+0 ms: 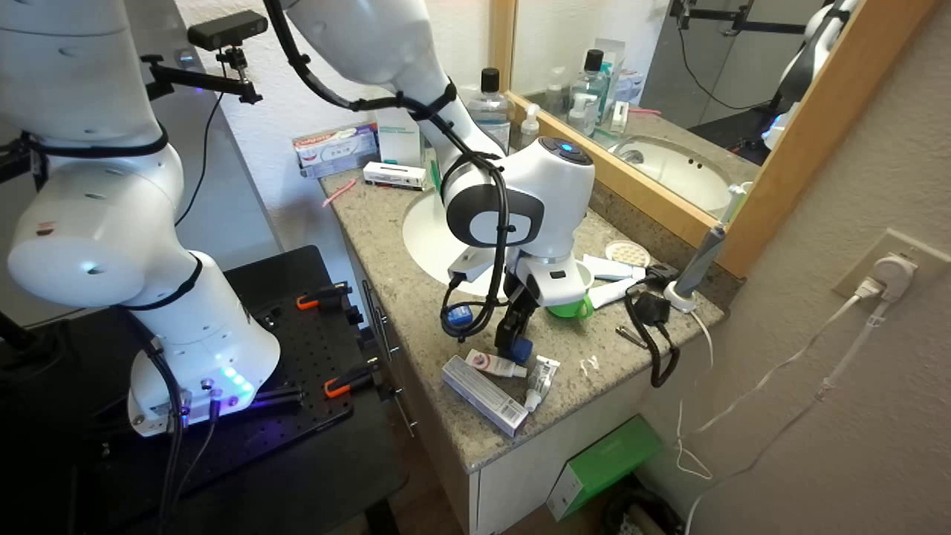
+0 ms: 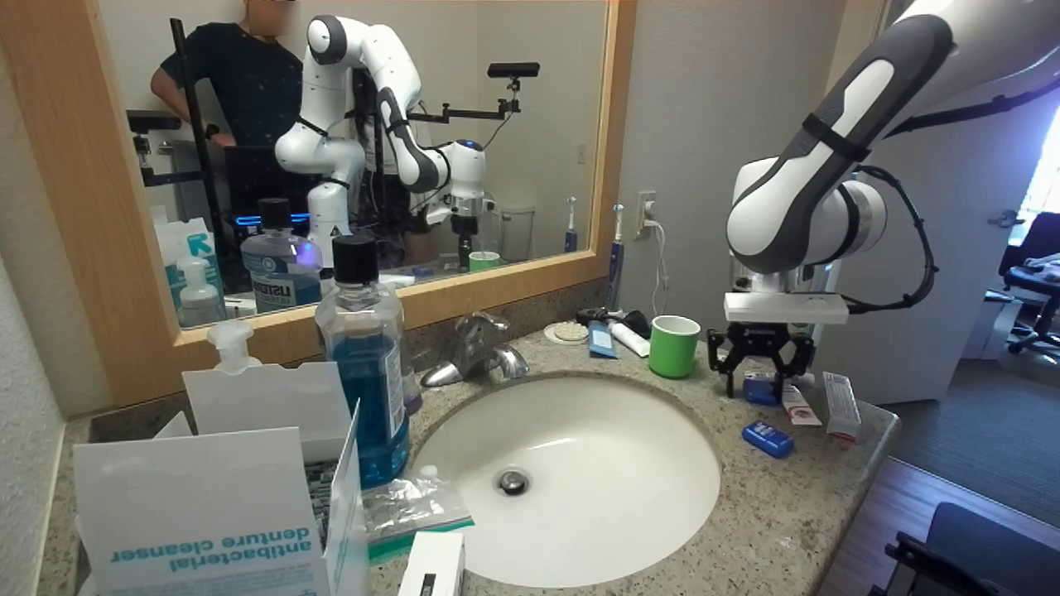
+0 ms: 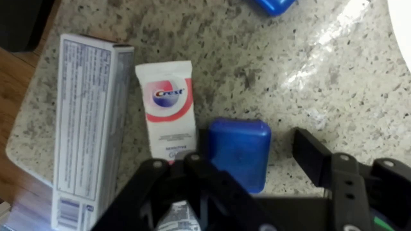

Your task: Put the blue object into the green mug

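Crowding the claw (image 2: 754,393) on one side are a white Crest packet (image 3: 168,106) and, past that, a long printed box (image 3: 83,128), with the edge of the counter (image 3: 231,61) just beyond. The other side's roomier: bare surface running toward the sink (image 2: 571,463), plus the green mug (image 2: 672,352) standing upright near the claw. Two blue pieces in play, and honestly I can't tell which one counts. A deep blue piece (image 3: 240,154), glossy and squarish with rounded corners, lies between the claw's fingers (image 3: 310,157); it's right up by the packet-side finger (touching or not, can't say), and there's a clear gap to the mug-side one. A brighter blue piece (image 2: 768,439) with some pale print lies near the claw, its corner poking into the top of the wrist view. Fingers are spread apart around the deep blue one, not clamped. As for the arm (image 2: 857,108), both exterior views have it bending at the wrist so the claw points pretty much straight down, tips low by the counter.
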Tool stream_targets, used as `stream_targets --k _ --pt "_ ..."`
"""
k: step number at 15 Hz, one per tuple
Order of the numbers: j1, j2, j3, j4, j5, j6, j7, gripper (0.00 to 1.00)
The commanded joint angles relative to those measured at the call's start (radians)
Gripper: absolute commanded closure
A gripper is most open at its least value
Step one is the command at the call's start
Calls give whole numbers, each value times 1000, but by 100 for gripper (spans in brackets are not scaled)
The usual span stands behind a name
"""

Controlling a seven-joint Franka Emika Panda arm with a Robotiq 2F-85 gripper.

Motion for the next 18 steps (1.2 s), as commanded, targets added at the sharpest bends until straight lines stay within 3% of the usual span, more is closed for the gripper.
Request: stream_targets --k 1,2,5,12,18 --pt "18 23 -18 27 18 -20 -25 45" --pt "20 25 -18 29 16 -21 -24 59" --pt "24 27 -18 39 16 -25 -24 79" --pt "39 -19 -39 12 -22 -15 -10 80" --pt "74 -125 -89 -47 -185 -6 18 80"
